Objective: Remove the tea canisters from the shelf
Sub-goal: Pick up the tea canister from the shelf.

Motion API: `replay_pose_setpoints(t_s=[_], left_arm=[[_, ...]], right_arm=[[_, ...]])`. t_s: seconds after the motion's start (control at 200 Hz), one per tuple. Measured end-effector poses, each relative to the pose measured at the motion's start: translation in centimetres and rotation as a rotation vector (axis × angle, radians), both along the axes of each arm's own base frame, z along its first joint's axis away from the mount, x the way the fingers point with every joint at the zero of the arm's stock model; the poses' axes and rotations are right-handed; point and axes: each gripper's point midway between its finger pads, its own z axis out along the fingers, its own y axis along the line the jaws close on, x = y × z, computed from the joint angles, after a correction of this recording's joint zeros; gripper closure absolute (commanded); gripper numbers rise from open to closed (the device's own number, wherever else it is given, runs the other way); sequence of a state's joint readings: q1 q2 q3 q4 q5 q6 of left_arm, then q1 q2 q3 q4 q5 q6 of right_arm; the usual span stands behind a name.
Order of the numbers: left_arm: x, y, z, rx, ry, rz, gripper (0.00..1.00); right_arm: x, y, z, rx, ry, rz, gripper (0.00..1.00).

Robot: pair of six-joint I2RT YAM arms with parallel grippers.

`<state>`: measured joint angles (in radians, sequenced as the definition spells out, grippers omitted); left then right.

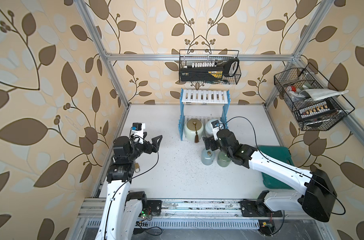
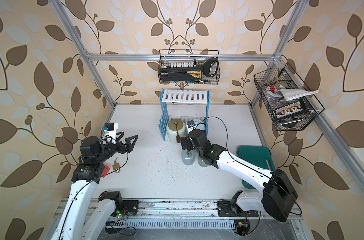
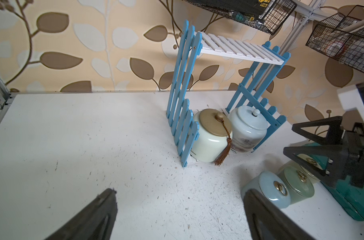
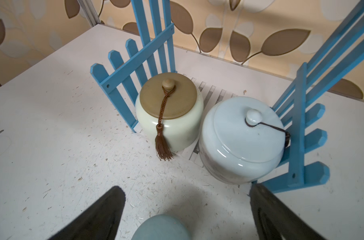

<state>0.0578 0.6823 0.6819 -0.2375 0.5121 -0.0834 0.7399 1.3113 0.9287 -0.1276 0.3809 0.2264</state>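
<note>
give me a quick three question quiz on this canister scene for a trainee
1. How many canisters stand on the shelf?
2. True or false: the shelf's top board holds a canister.
3. The right gripper has its jaws: A) shut on a tassel, B) open and empty, C) shut on a shelf post.
Key: 1) two, the cream canister and the white-blue canister; 2) false; 3) B.

Shelf (image 1: pixel 205 96) lower tier open at front; picket sides (image 1: pixel 182 128), wide canisters (image 1: pixel 207 159) narrow approach.
</note>
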Motion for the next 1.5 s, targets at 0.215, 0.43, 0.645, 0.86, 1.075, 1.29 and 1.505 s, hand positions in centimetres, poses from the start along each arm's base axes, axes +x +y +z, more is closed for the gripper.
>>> replay_pose_setpoints(t_s=[0.215, 0.43, 0.645, 0.86, 1.075, 1.29, 1.505], left_arm=[[-0.3, -0.4, 0.0, -0.004, -0.007, -0.025, 0.01], [-0.6, -1.0, 0.0, -0.006, -0.011, -0.056, 0.01], [-0.7, -1.1, 0.1, -0.004, -0.014, -0.06, 0.01], [-0.8, -1.2, 0.0, -0.004, -0.015, -0.065, 0.01], [-0.8, -1.2, 0.0, -0.005, -0.014, -0.067, 0.01], [-0.7, -1.3, 0.0, -0.005, -0.014, -0.067, 0.01], [-0.7, -1.3, 0.1, -0.005, -0.015, -0.067, 0.01]], right_arm=[[1.6, -1.8, 2.2, 0.037, -0.005, -0.102, 0.07], [3.8, -3.0, 2.3, 0.049, 0.01, -0.192, 0.12], [5.9, -3.9, 0.7, 0.041, 0.062, -0.256, 0.25], [7.9, -4.6, 0.1, 0.049, 0.091, -0.295, 0.31], [9.4, -4.2, -0.9, 0.038, 0.119, -0.295, 0.35], [10.8, -4.4, -1.8, 0.031, 0.138, -0.31, 0.4], [12.0, -4.6, -2.8, 0.024, 0.158, -0.32, 0.43]])
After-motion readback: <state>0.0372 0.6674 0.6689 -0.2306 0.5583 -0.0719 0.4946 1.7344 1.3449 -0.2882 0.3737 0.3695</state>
